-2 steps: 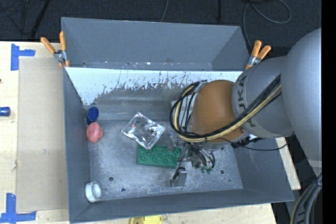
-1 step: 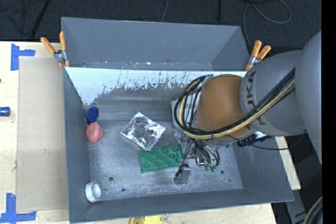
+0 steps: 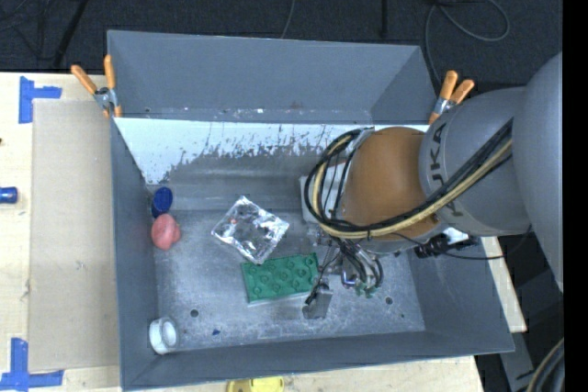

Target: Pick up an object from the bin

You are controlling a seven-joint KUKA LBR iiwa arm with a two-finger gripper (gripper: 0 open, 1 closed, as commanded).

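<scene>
Gripper (image 3: 317, 300) low in the bin (image 3: 276, 92), right of centre and toward the near wall. It stands at the right near corner of a green studded building plate (image 3: 278, 278). Cannot tell whether the two touch. Whether the gripper is open or closed cannot be told either: wrist cables and the arm's orange cover (image 3: 386, 179) hang over it.

Green plate: flat on the bin floor, studs up, long side running left-right and slightly skewed. It lies in the middle of the floor, somewhat toward the near side.

Other contents of the bin, going outward:
- Crumpled clear plastic wrapper (image 3: 250, 228), just beyond the plate on its far-left side, close to it or touching at one corner.
- Pink rounded lump (image 3: 165, 231), at the left wall and well apart from the plate.
- Small blue cap-like piece (image 3: 163, 198), just on the far side of the pink lump, nearly touching it.
- White ring-shaped roll (image 3: 163, 334), alone in the near left corner.

Bin floor is speckled with white scuffs; the lower part of the far wall is whitish with dark grey streaks.

Writing: dark letters on the grey arm link above the orange cover, partly hidden by cables. "KU" can be read.
</scene>
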